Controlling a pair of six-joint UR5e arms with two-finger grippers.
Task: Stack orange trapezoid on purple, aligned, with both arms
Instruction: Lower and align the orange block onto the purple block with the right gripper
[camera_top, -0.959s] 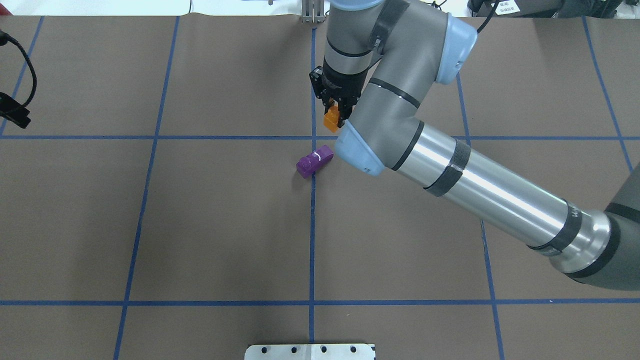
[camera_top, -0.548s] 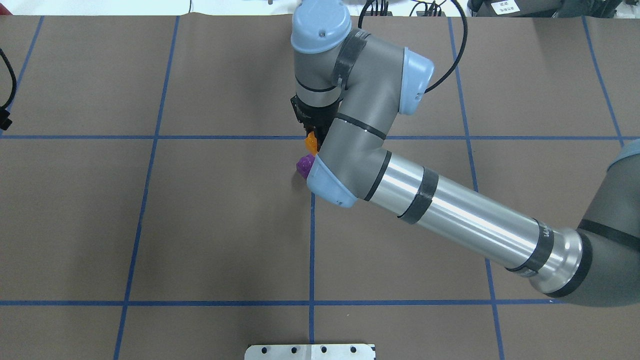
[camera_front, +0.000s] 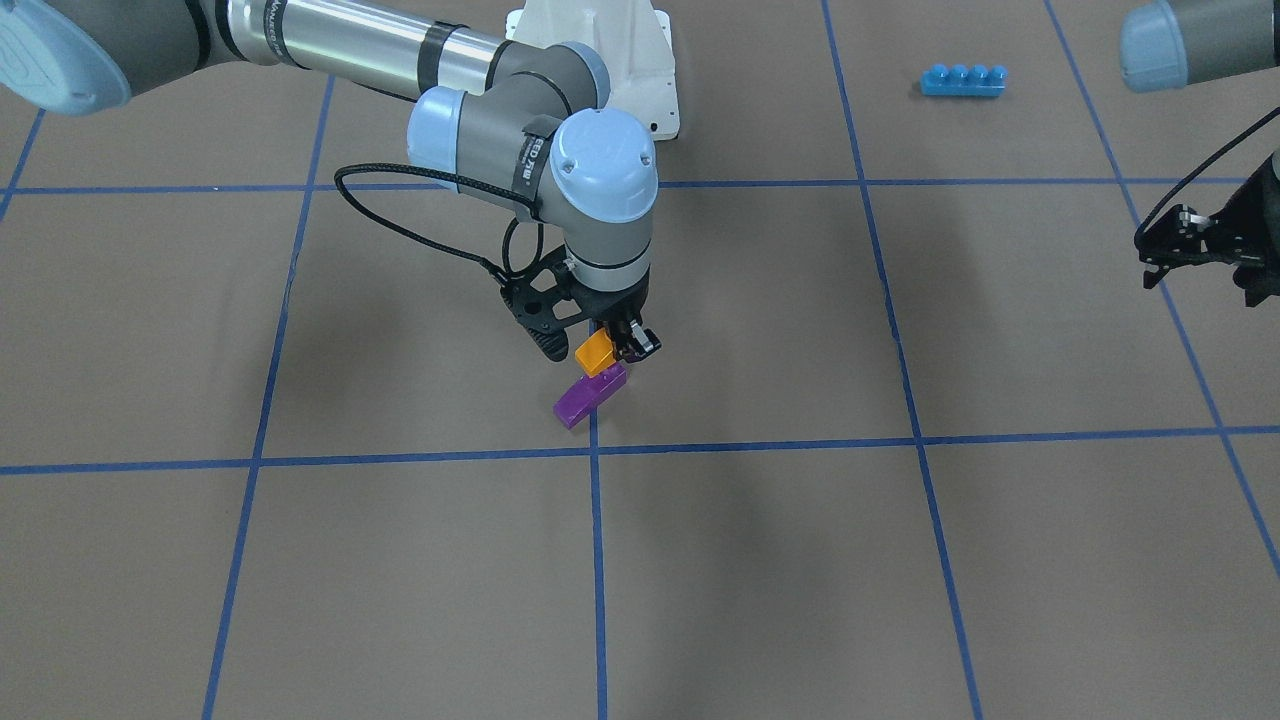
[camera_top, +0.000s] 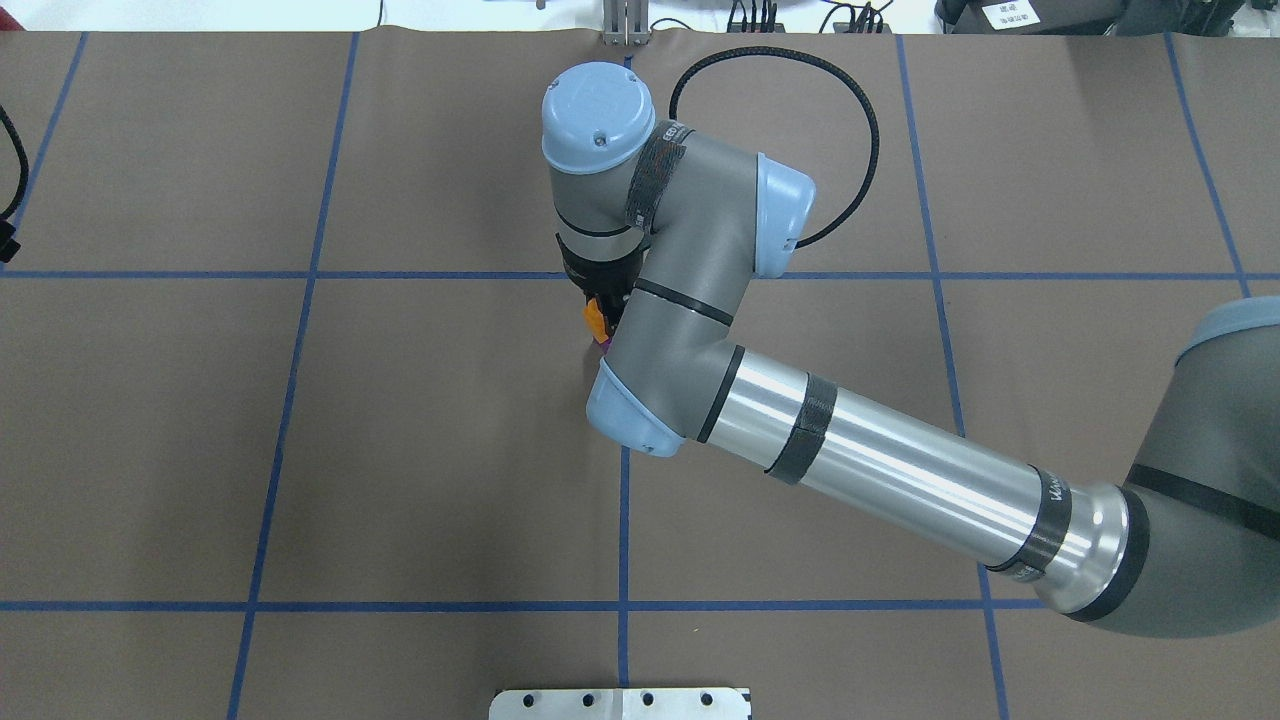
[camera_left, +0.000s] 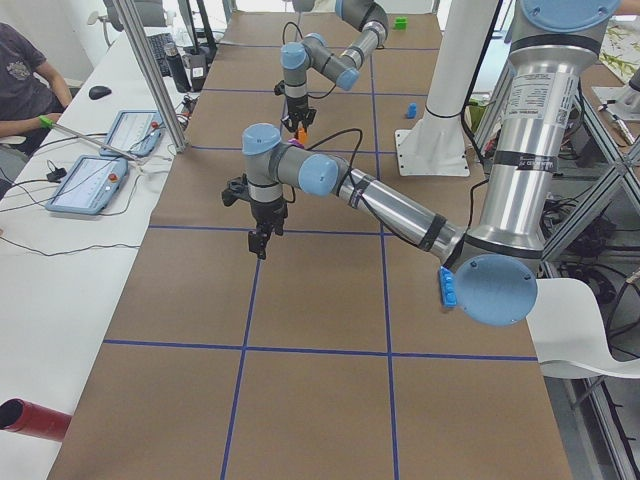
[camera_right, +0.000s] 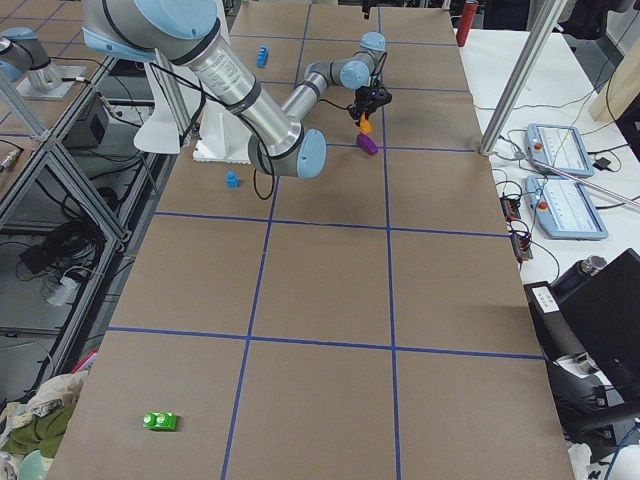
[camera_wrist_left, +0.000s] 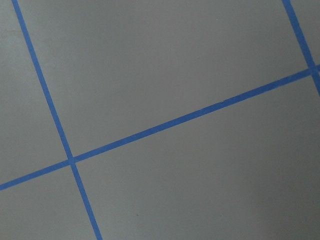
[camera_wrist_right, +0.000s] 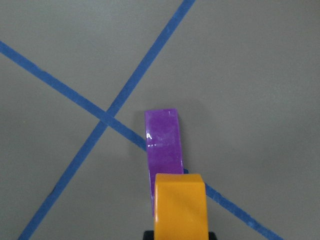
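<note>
My right gripper (camera_front: 612, 350) is shut on the orange trapezoid (camera_front: 597, 352) and holds it over the robot-side end of the purple block (camera_front: 585, 398), which lies on the table beside a blue tape crossing. I cannot tell if the two touch. In the right wrist view the orange trapezoid (camera_wrist_right: 180, 205) covers the near end of the purple block (camera_wrist_right: 163, 142). In the overhead view the orange trapezoid (camera_top: 594, 318) peeks out beside the wrist, which hides nearly all of the purple block. My left gripper (camera_front: 1155, 262) hangs over bare table far off; it is open.
A long blue four-stud brick (camera_front: 963, 79) lies near the robot's base (camera_front: 600, 60). A small blue block (camera_right: 232, 179) sits by the base plate. A green block (camera_right: 159, 421) lies at the table's right end. Operators' tablets (camera_right: 565, 150) lie on the side bench.
My right arm has carried the orange trapezoid toward the robot and to the overhead view's left, from beyond the purple block to over it. The wrist now hides the purple block there.
</note>
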